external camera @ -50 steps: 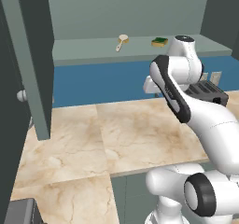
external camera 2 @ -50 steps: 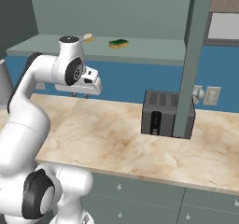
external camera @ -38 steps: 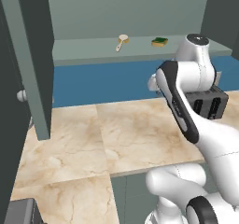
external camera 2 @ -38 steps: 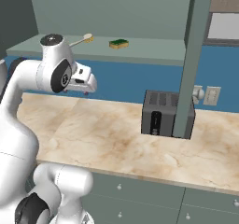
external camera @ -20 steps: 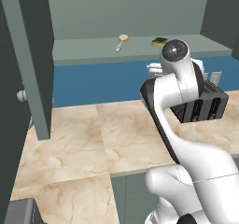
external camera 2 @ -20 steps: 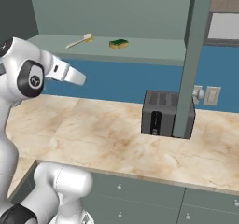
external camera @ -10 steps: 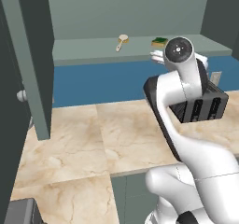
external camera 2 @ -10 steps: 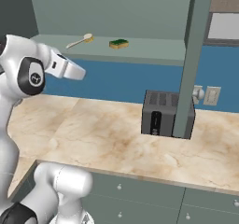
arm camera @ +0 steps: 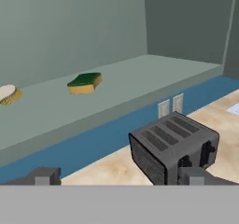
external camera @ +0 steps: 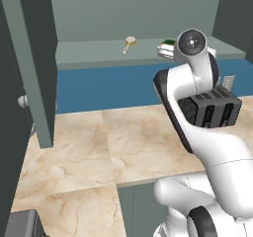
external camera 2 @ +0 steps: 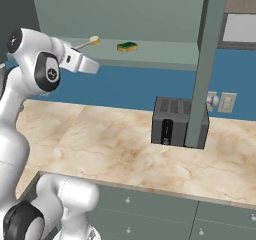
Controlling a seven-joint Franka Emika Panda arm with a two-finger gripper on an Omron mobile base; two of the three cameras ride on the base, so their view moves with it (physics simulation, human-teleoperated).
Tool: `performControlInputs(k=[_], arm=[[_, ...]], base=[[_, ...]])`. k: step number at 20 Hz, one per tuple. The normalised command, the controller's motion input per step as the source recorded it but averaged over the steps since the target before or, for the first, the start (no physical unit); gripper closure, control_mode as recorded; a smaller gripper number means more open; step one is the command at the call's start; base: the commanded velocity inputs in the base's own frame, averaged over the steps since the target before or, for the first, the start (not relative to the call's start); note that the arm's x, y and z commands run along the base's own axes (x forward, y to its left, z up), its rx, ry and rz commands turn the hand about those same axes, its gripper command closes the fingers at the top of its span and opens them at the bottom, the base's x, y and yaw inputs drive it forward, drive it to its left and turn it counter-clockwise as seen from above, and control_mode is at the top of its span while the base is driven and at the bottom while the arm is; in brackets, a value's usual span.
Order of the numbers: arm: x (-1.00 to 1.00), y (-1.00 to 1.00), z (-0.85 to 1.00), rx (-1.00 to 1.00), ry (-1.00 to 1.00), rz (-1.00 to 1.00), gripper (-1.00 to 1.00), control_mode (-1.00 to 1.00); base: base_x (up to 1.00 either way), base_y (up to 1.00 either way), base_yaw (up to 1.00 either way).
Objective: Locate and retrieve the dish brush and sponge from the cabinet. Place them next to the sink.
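Fingers (arm camera: 45, 176) of the gripper (arm camera: 121, 176) stand as wide apart as they go, with nothing between them; two blunt dark tips poke up at the bottom of the hand view, one far to each side.

Just beyond the tips and a little below them sits a dark toaster (arm camera: 173, 146) with slots in its top, on the marbled beige counter (external camera 2: 110, 149). I can read no brand, label or writing on it or anywhere else. Behind the toaster, on the blue wall (external camera: 108, 89), is a pale double outlet (arm camera: 170, 107).

Further off and higher than the fingers runs the pale shelf (arm camera: 70, 101) of the cabinet (external camera 2: 165, 14), whose grey-green doors hang open on both sides; a round white knob (external camera: 23, 101) shows on the left door. The sponge (arm camera: 84, 83) lies flat on that shelf, ahead of the fingers and toward the left tip: a yellow block with a dark green scrubbing layer on top, edges slightly wavy. The dish brush (external camera 2: 89, 42) lies farther to the left of it on the same shelf, well apart from the sponge: a thin tan wooden handle and a round head with a whitish back and yellow-tan bristles. In the hand view I catch just its head at the left edge. Neither thing is touched by the gripper.
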Motion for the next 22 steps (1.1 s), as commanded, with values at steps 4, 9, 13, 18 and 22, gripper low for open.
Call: performControlInputs(k=[4,9,13,18,22], arm=[[0.58,-0.01,0.04,-0.01,0.0,0.07,-1.0,-1.0],[0.61,-0.05,0.0,-0.02,0.02,0.03,-1.0,-1.0],[0.58,-0.13,0.0,-0.02,0.05,0.0,-1.0,-1.0],[0.49,-0.12,0.0,-0.03,0.14,-0.01,-1.0,-1.0],[0.54,-0.13,0.0,-0.01,0.11,-0.01,-1.0,-1.0]], base=[[0.0,0.0,0.0],[0.0,0.0,0.0],[0.0,0.0,0.0],[0.0,0.0,0.0],[0.0,0.0,0.0]])
